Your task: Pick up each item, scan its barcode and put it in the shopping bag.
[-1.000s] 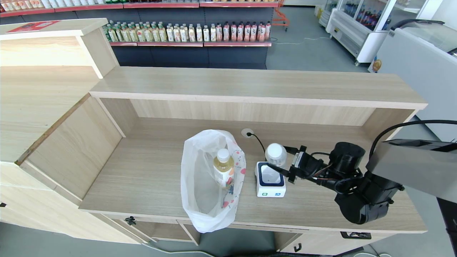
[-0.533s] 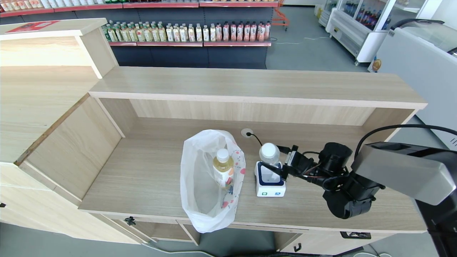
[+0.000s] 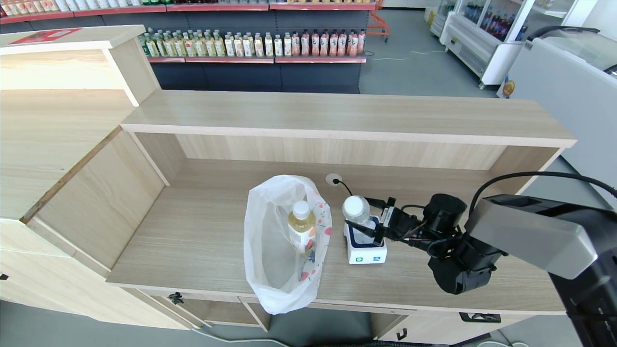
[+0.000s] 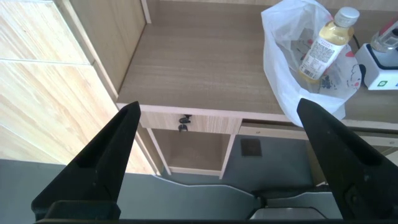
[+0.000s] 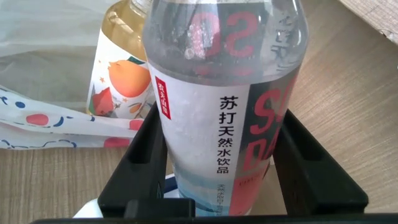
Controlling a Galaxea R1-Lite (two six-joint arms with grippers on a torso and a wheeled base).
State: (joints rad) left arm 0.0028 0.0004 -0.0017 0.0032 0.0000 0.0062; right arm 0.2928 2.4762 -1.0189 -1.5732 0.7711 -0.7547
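Head view: right pincer (image 3: 360, 215) clamped on the clear water bottle (image 3: 355, 210), white cap up, held roughly upright over the far part of the white scanner (image 3: 367, 251); can't tell if bottle touches scanner. Scanner sits on the desk (image 3: 202, 231), black cable (image 3: 345, 186) running from it to a hole in the desk behind. White shopping bag (image 3: 270, 250) stands open just beside the scanner on the robot's left, with a yellow drink bottle (image 3: 302, 225) upright inside, white cap. Left wrist view: left pincer (image 4: 217, 109) spread wide, nothing between its black fingers (image 4: 93, 165), hanging off the front of the desk (image 4: 199, 68) and well apart from the shopping bag (image 4: 292, 87). Yellow drink bottle (image 4: 326, 40) tilted in the bag, scanner (image 4: 382, 71) past it at the edge. A small lock (image 4: 182, 123) on the drawer front under the desk edge. Right wrist view: clear water bottle (image 5: 224, 112) close up between the right pincer's (image 5: 224, 186) two black fingers (image 5: 140, 165), both pressed on the label's sides. Behind it the yellow drink bottle (image 5: 121, 68) with fruit label inside the shopping bag (image 5: 37, 127); wood desk (image 5: 351, 87) on the other side.
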